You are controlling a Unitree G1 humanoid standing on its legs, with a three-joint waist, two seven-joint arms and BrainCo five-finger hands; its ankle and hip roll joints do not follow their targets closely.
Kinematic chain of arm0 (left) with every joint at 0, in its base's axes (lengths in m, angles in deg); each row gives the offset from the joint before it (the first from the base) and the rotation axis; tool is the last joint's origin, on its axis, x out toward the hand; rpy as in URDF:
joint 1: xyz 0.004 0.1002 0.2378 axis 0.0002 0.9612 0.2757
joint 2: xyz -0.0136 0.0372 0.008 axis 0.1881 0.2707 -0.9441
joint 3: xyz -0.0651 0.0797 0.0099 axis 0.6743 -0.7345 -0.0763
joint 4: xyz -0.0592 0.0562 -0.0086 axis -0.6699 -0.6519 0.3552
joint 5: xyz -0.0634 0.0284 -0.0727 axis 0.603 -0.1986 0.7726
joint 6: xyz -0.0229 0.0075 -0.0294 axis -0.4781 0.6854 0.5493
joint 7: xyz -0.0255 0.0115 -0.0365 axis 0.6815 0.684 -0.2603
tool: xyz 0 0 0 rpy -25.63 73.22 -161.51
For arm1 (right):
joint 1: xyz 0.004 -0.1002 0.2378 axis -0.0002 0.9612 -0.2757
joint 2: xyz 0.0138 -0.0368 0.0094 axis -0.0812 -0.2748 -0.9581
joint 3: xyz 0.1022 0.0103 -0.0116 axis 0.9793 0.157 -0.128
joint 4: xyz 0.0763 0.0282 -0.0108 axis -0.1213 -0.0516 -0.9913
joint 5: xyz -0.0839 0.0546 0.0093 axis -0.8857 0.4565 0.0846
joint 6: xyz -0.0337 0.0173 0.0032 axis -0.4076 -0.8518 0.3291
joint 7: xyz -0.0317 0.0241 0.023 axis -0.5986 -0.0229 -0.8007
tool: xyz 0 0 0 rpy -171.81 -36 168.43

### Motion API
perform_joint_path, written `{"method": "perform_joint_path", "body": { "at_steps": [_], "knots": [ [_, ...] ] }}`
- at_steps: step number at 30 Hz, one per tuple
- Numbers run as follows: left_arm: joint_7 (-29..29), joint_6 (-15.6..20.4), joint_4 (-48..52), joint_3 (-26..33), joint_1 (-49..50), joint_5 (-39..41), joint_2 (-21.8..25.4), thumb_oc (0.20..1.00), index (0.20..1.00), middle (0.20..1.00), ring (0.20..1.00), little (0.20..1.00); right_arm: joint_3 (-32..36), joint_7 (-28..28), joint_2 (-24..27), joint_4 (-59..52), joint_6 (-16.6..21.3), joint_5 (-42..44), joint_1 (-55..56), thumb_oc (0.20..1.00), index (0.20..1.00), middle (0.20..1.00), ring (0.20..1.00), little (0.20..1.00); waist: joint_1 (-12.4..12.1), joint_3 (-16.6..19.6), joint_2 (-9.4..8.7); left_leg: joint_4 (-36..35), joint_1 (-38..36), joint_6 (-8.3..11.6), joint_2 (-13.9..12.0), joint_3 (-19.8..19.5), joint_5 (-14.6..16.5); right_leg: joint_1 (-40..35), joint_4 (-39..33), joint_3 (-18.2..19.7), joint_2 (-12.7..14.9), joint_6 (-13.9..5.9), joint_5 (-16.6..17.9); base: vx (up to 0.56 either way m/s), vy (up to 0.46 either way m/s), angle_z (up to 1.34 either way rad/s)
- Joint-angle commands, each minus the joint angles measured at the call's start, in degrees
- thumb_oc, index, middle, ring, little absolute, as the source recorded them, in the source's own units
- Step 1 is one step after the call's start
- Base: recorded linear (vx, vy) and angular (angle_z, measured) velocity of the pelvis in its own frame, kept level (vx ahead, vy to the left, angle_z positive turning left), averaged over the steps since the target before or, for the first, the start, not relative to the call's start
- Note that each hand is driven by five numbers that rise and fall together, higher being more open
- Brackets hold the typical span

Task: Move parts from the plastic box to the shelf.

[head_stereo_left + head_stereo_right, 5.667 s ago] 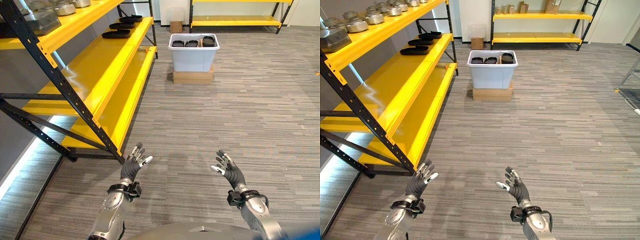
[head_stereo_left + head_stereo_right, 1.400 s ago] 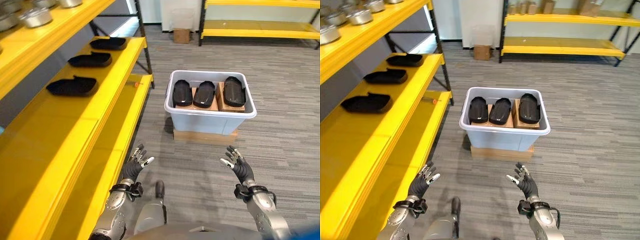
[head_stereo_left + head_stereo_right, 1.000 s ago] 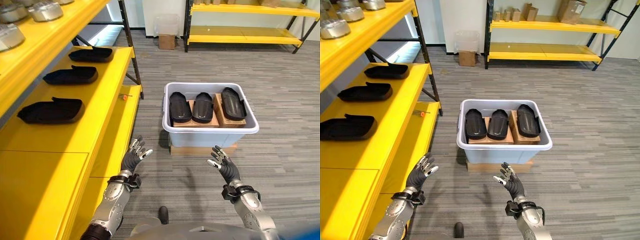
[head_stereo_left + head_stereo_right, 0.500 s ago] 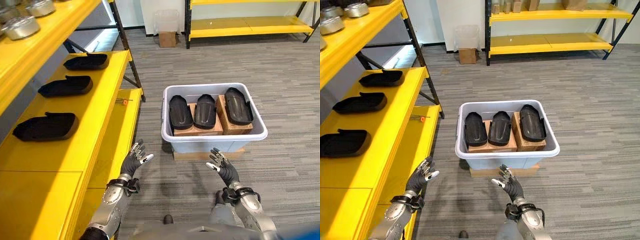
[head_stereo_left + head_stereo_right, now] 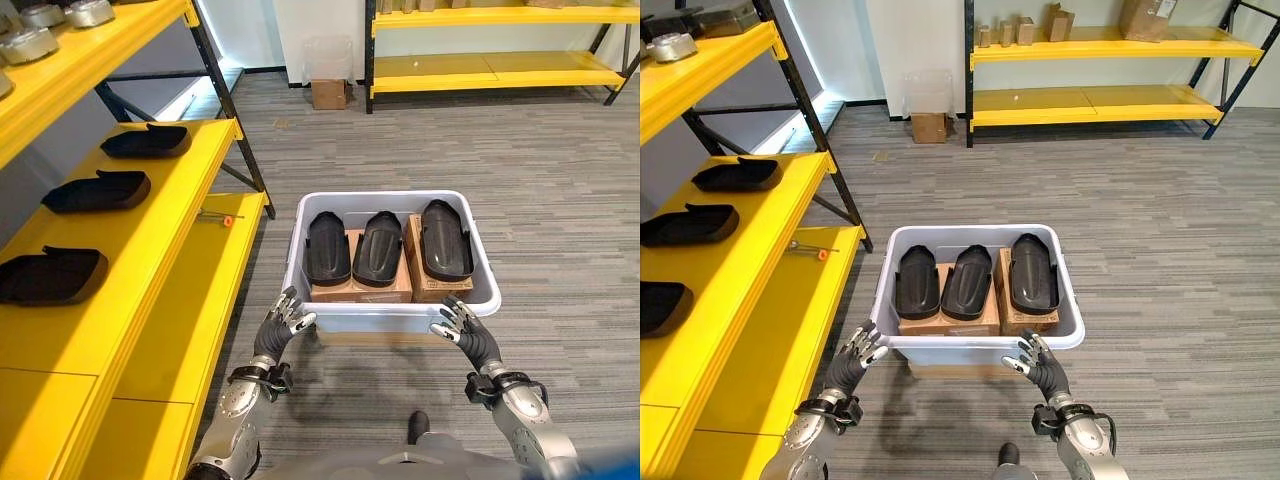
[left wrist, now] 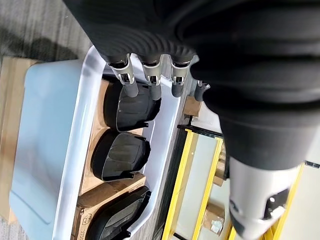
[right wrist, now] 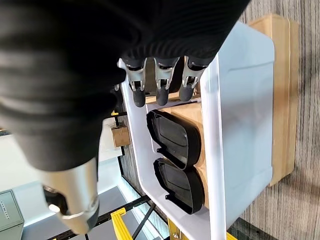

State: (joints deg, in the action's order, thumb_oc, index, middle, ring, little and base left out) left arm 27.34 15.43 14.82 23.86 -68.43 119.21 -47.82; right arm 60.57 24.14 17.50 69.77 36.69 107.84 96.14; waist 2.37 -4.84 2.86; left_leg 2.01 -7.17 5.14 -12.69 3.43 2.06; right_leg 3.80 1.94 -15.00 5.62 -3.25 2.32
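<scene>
Stood before a yellow shelf (image 5: pixel 150 290) on the left carrying three black parts (image 5: pixel 95 190) in a row on its middle level. Faced a pale plastic box (image 5: pixel 390 312) on a cardboard base on the floor, holding three more black parts (image 5: pixel 378 246) side by side atop brown cartons. Hovered just beside the box's near corners with left hand (image 5: pixel 278 328) and right hand (image 5: pixel 464 334), fingers spread and relaxed, clasping nothing.

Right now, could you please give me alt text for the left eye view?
Both open hands, left hand and right hand, reach at the near rim of a plastic box holding three black parts, beside a yellow shelf.
</scene>
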Motion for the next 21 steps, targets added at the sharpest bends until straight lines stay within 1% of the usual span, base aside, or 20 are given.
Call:
{"method": "perform_joint_path", "body": {
  "at_steps": [1, 2, 4, 5, 6, 7, 8, 9, 10, 11, 12, 13, 14, 16, 17, 18, 21],
  "knots": [
    [0.87, 2.72, 4.12, 0.98, 0.51, 0.8, 3.88, 1.0, 1.0, 1.0, 1.0, 1.0, -0.95, 0.05, -0.62, -4.04, 3.67, 0.49, -0.75, 1.0, 1.0, 1.0, 1.0, 1.0, -0.23, 0.38, -3.23, 4.81, -0.05, 1.3, 1.75, -0.71, -4.47, -0.39, 3.85, 3.13, 2.25, -1.44, -2.12, 0.11, -0.248, -0.06],
    [0.86, 2.71, 4.29, 1.31, 0.75, 1.05, 3.57, 1.0, 1.0, 1.0, 1.0, 1.0, -1.24, 0.19, -0.43, -3.76, 3.69, 0.52, -0.85, 1.0, 1.0, 1.0, 1.0, 1.0, -0.56, 0.23, -3.58, 8.81, 1.61, 1.57, 1.15, -1.26, -7.08, -1.31, 3.09, 3.6, 0.77, -0.25, -2.93, 0.08, -0.192, -0.1],
    [0.86, 2.71, 4.29, 1.31, 0.75, 1.05, 3.57, 1.0, 1.0, 1.0, 1.0, 1.0, -1.24, 0.19, -0.44, -3.76, 3.69, 0.52, -0.85, 1.0, 1.0, 1.0, 1.0, 1.0, -0.51, 0.27, -3.55, 9.0, 1.77, 1.6, 1.1, -1.35, -7.0, -1.29, 3.06, 3.54, 0.73, -0.23, -2.92, 0.03, -0.108, -0.19],
    [0.74, 2.66, 4.52, 1.62, 0.9, 1.26, 3.45, 1.0, 1.0, 1.0, 1.0, 1.0, -1.35, 0.24, -0.5, -3.68, 3.75, 0.87, -0.87, 1.0, 1.0, 1.0, 1.0, 1.0, -1.0, -0.12, -4.16, 13.17, 3.67, 1.48, 0.75, -2.01, -9.29, -2.19, 2.4, 3.87, 0.0, 0.71, -3.32, 0.03, -0.251, -0.22],
    [0.68, 2.59, 5.0, 1.94, 1.26, 1.57, 3.38, 1.0, 1.0, 1.0, 1.0, 1.0, -1.7, 0.1, -0.47, -3.58, 3.94, 0.99, -0.79, 1.0, 1.0, 1.0, 1.0, 1.0, -1.83, -1.22, -5.49, 22.7, 8.4, 0.55, 1.08, -3.79, -11.84, -4.19, 0.86, 4.22, -1.07, 2.29, -3.79, 0.03, -0.332, -0.13],
    [0.68, 2.52, 5.18, 1.96, 1.26, 1.55, 3.45, 1.0, 1.0, 1.0, 1.0, 1.0, -1.73, -0.02, -0.3, -3.83, 4.08, 1.07, -0.82, 1.0, 1.0, 1.0, 1.0, 1.0, -2.31, -2.11, -6.29, 27.0, 10.67, -0.02, 1.53, -3.6, -12.72, -5.1, 0.34, 4.31, -1.12, 2.98, -3.92, 0.02, -0.306, -0.02],
    [0.42, 2.36, 5.25, 1.98, 1.52, 1.44, 3.33, 1.0, 1.0, 1.0, 1.0, 1.0, -1.86, -0.13, -0.17, -3.96, 4.08, 1.06, -0.58, 1.0, 1.0, 1.0, 1.0, 1.0, -2.77, -2.88, -6.87, 30.17, 12.93, -0.45, 2.22, -3.54, -12.2, -6.08, -0.34, 3.98, -1.19, 3.25, -4.27, 0.02, -0.168, 0.19],
    [0.49, 2.3, 5.67, 2.13, 1.71, 1.55, 3.26, 1.0, 1.0, 1.0, 1.0, 1.0, -1.87, -0.31, -0.12, -4.09, 4.03, 1.05, -0.46, 1.0, 1.0, 1.0, 1.0, 1.0, -3.06, -3.19, -7.03, 28.77, 14.72, -0.76, 2.15, -2.88, -11.56, -6.75, -0.97, 3.62, -1.15, 3.05, -4.44, 0.12, -0.058, -0.01],
    [0.61, 2.23, 5.34, 2.27, 1.52, 1.53, 3.26, 1.0, 1.0, 1.0, 1.0, 1.0, -1.7, -0.66, -0.17, -4.07, 4.25, 1.04, -0.86, 1.0, 1.0, 1.0, 1.0, 1.0, -3.6, -3.02, -6.89, 20.88, 16.62, -1.14, 3.32, -1.08, -8.29, -7.71, -2.47, 3.6, -0.85, 1.98, -4.36, 0.17, 0.034, 0.01],
    [0.62, 2.37, 5.33, 2.22, 1.5, 1.44, 3.29, 1.0, 1.0, 1.0, 1.0, 1.0, -1.55, -0.71, -0.23, -4.06, 4.34, 0.93, -0.94, 1.0, 1.0, 1.0, 1.0, 1.0, -3.79, -2.76, -6.83, 16.32, 17.29, -1.23, 3.35, -0.18, -7.51, -7.84, -2.71, 3.67, -0.72, 1.52, -4.45, 0.23, 0.128, -0.1],
    [0.61, 2.58, 5.27, 1.84, 1.23, 0.83, 3.29, 1.0, 1.0, 1.0, 1.0, 1.0, -1.37, -1.0, -0.46, -3.83, 4.88, 0.52, -0.97, 1.0, 1.0, 1.0, 1.0, 1.0, -3.93, -2.7, -6.07, 7.62, 19.17, -0.4, 2.76, 2.31, -9.58, -8.83, -3.11, 3.31, -0.98, 0.75, -5.04, 0.19, 0.136, -0.01],
    [0.72, 2.61, 5.29, 1.83, 1.26, 0.66, 3.32, 1.0, 1.0, 1.0, 1.0, 1.0, -1.19, -1.04, -0.33, -3.78, 4.69, 0.3, -1.0, 1.0, 1.0, 1.0, 1.0, 1.0, -4.16, -2.5, -5.84, 3.9, 18.69, -0.1, 2.66, 3.01, -10.91, -9.25, -3.07, 3.47, -0.92, 0.56, -5.11, 0.19, 0.148, 0.01],
    [0.68, 2.68, 5.09, 1.59, 0.8, 0.18, 3.58, 1.0, 1.0, 1.0, 1.0, 1.0, -1.2, -1.19, -0.39, -3.51, 4.77, -0.12, -1.15, 1.0, 1.0, 1.0, 1.0, 1.0, -4.12, -2.42, -5.34, 2.02, 19.03, 0.22, 2.4, 4.34, -12.31, -9.57, -2.73, 3.41, -1.18, 0.37, -5.5, 0.17, 0.132, -0.26],
    [0.62, 2.92, 4.6, 1.72, 0.74, 0.4, 3.49, 1.0, 1.0, 1.0, 1.0, 1.0, -1.26, -0.8, -1.39, -3.42, 4.21, -0.52, -0.58, 1.0, 1.0, 1.0, 1.0, 1.0, -4.23, -2.09, -5.22, 2.18, 16.49, -0.71, 3.57, 2.72, -9.38, -10.26, -1.43, 4.26, -0.2, -0.52, -6.79, 0.23, 0.209, -0.48],
    [0.62, 2.95, 4.81, 1.24, -0.32, 0.56, 3.99, 1.0, 1.0, 1.0, 1.0, 1.0, -0.76, -0.64, -2.42, -3.82, 4.1, 0.19, -0.35, 1.0, 1.0, 1.0, 1.0, 1.0, -3.61, -0.8, -5.44, 1.98, 15.32, -1.32, 5.01, 4.28, -7.32, -10.33, -0.63, 4.33, 1.76, -1.66, -6.25, 0.24, 0.221, -0.79],
    [0.62, 2.95, 4.81, 1.23, -0.32, 0.57, 4.0, 1.0, 1.0, 1.0, 1.0, 1.0, -0.75, -0.64, -2.43, -3.84, 4.09, 0.19, -0.33, 1.0, 1.0, 1.0, 1.0, 1.0, -3.7, -0.8, -5.48, 2.0, 15.27, -1.34, 5.03, 4.39, -7.27, -10.31, -0.6, 4.43, 1.81, -1.69, -6.26, 0.27, 0.23, -0.7],
    [0.65, 2.87, 5.19, 1.43, -0.29, 0.26, 4.91, 1.0, 1.0, 1.0, 1.0, 1.0, -0.57, -0.28, -3.09, -3.7, 3.66, 0.28, 0.21, 1.0, 1.0, 1.0, 1.0, 1.0, -3.45, 0.27, -5.88, 1.95, 13.61, -2.57, 6.19, 6.37, -5.04, -10.29, 0.06, 5.47, 3.95, -2.99, -5.56, 0.17, 0.145, -0.19]
  ]
}}
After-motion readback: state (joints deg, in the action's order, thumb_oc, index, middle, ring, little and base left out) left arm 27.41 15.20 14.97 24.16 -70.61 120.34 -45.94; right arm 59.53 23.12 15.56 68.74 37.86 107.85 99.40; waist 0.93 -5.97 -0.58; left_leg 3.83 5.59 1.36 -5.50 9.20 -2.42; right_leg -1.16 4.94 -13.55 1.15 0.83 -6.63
